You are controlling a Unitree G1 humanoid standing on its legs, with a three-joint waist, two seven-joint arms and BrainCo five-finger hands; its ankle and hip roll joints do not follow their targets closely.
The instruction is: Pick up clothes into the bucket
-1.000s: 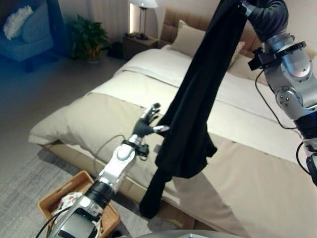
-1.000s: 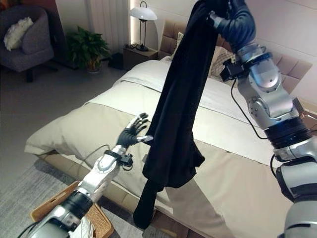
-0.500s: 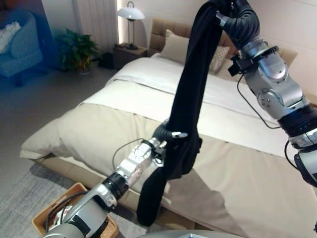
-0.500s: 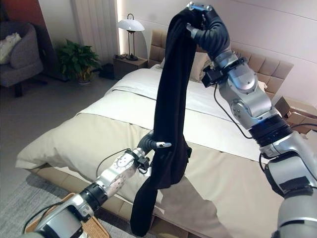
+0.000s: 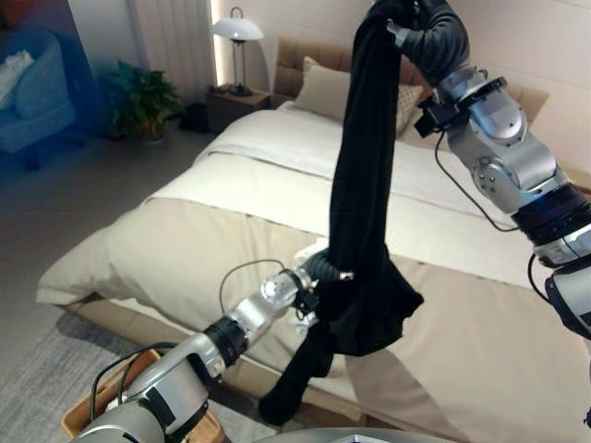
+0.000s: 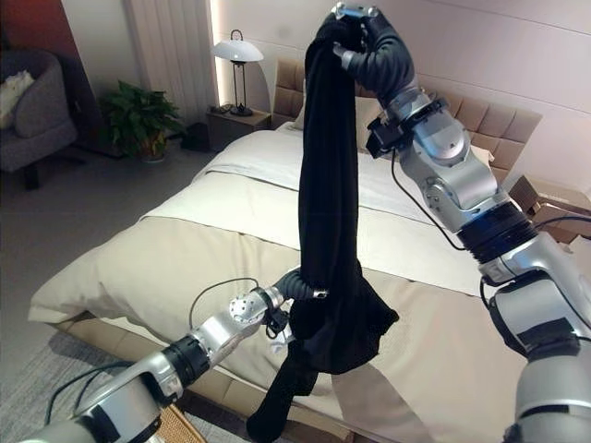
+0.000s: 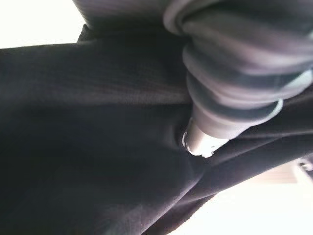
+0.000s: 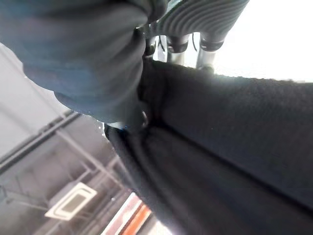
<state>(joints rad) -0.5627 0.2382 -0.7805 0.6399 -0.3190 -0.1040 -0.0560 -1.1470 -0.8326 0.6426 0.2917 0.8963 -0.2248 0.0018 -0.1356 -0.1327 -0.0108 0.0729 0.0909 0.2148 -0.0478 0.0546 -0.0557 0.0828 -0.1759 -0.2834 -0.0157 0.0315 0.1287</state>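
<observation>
Nearest to us, the wicker bucket [image 5: 78, 417] is sitting on the floor at the foot of the bed [image 5: 185, 240], low on our left side, with our left arm crossing over it. A little farther out, our left robot hand [image 6: 305, 286] is pressing into the lower part of the black garment [image 5: 365, 185]; its fingers are buried in the cloth, so we cannot tell whether they are closing on it. The garment is hanging in one long vertical line, its bunched bottom above the bed's near edge and one end trailing down toward the floor. Farthest and highest, our right robot hand [image 6: 355, 28] is gripping the top of the garment, fingers curled round the fabric. So the cloth is running straight up and down between our two hands, and the bucket is lying below and to the left of it, nearer our left arm. We are judging that the next move needs a swing down and leftward.
</observation>
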